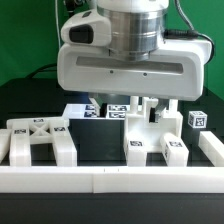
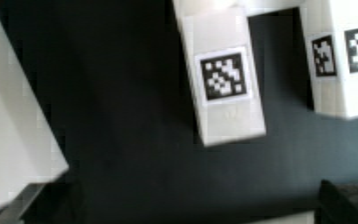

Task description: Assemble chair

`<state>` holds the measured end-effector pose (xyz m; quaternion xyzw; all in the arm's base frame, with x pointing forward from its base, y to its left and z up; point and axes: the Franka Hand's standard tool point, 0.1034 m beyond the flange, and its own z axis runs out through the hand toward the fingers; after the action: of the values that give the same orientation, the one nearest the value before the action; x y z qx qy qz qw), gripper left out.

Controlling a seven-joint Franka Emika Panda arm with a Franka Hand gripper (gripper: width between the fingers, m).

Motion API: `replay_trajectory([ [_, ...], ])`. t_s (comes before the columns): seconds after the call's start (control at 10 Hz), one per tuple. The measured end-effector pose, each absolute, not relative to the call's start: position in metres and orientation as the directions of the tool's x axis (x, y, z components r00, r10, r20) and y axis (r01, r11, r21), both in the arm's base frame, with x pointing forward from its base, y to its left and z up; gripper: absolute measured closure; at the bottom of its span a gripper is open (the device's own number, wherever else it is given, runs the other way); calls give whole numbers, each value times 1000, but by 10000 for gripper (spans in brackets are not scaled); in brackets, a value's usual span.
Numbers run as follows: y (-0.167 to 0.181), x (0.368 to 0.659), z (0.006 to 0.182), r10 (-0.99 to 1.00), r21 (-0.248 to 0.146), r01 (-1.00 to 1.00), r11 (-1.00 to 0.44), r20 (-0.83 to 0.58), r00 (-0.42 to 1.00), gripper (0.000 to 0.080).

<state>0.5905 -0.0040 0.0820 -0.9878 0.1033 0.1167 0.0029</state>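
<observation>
Gripper (image 1: 156, 106) hovers low over chair part (image 1: 152, 140) at the exterior view's right, jaws wide, empty. Step: approach for grasp. Next: centre, drop toward counter (image 1: 100, 150), close.

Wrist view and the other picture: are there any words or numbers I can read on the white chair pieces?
None: there are no words, numbers or brands in either view.
The chunky matte-white plastic chair parts carry only black-and-white square tag markers, which are patterns, not letters.
In the exterior view these tags are too small to make out.
</observation>
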Motion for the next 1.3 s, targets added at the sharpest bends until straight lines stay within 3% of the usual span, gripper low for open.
replay_trajectory([
  [0.2,-6,592,81,-195,17,-196,-980,-225,955,150],
  [0.6,-53,584,77,94,-55,85,-995,-189,977,150],
  [1.0,-57,583,75,71,-51,62,-997,-191,979,150],
  [1.2,-75,581,76,200,-72,190,-979,-171,965,150],
  [1.3,-88,579,72,260,-62,253,-965,-133,957,150],
])
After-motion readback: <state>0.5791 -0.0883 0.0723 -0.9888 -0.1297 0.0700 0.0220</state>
